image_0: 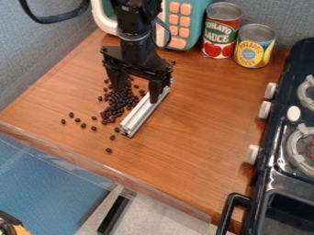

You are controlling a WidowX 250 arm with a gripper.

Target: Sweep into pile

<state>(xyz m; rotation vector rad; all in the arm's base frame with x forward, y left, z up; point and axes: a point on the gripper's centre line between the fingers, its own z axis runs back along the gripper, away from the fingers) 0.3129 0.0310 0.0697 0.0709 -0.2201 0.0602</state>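
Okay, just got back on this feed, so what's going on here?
The robot's claw is down at the dark beans, its fingers apart, one right at the light metal bar. I can't tell whether it has hold of the bar. Most of the beans are bunched in a loose heap beside the bar, but several lie scattered toward the near-left edge, so the pile isn't finished.

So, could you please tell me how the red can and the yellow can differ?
The red can is taller, while the yellow can is shorter. The red can's label has green on it; the yellow can's has blue. The yellow can stands nearer the stove than the red can does. Both stand upright on the wooden counter.
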